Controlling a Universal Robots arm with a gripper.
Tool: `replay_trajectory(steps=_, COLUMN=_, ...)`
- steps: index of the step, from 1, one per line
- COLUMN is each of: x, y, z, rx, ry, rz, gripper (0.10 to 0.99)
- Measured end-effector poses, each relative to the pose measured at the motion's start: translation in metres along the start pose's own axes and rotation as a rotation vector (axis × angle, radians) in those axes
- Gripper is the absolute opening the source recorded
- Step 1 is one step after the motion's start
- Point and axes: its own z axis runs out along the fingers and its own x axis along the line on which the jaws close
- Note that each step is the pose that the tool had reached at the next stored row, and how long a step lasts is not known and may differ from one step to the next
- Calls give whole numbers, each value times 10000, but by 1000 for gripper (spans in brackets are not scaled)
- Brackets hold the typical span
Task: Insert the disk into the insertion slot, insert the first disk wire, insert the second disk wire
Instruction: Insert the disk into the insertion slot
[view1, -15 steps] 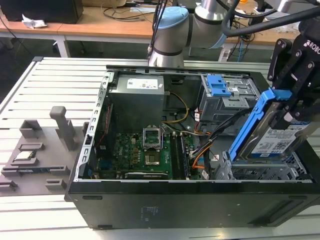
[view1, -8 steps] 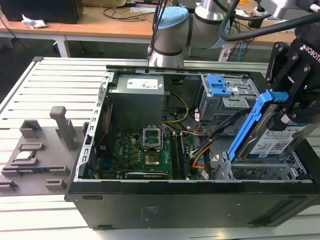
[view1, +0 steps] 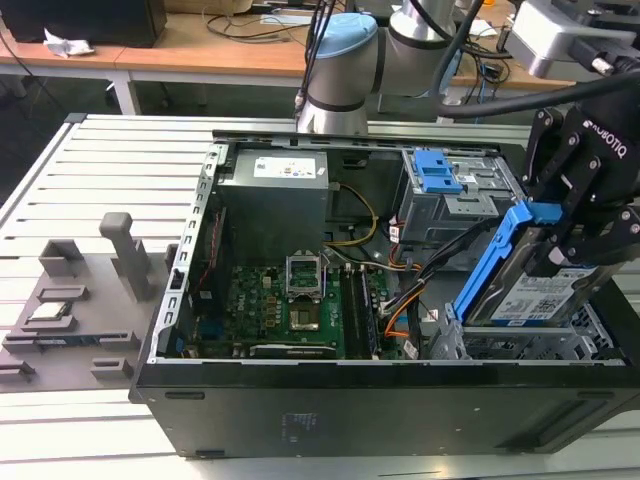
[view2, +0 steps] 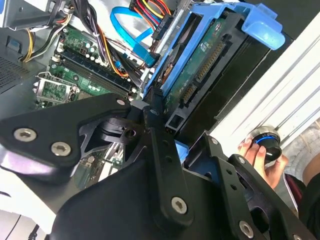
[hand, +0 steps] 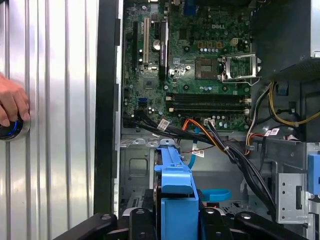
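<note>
I am gripping the disk, hand closed on its blue carrier, holding it tilted with its lower end right at the slot in the case's corner on the exterior view's right. Judging by that tilt, it is risking catching the cage rim and jamming, or pinching the black cables just beside the bay. The exterior view is giving the tilt against the slot, the second wrist view is showing the disk's connector edge, and the first wrist view is catching a person's fingers on a knob on the desk.
</note>
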Motion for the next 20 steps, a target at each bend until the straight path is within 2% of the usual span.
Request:
replay_trajectory(steps=10, x=0, y=-5, z=121, rx=1, ry=-1, rz=0, gripper=365)
replay_trajectory(steps=14, x=0, y=-9, z=214, rx=0, ry=0, rz=0, gripper=365)
replay_trajectory(steps=20, x=0, y=-9, z=224, rx=1, ry=0, rz=0, gripper=376)
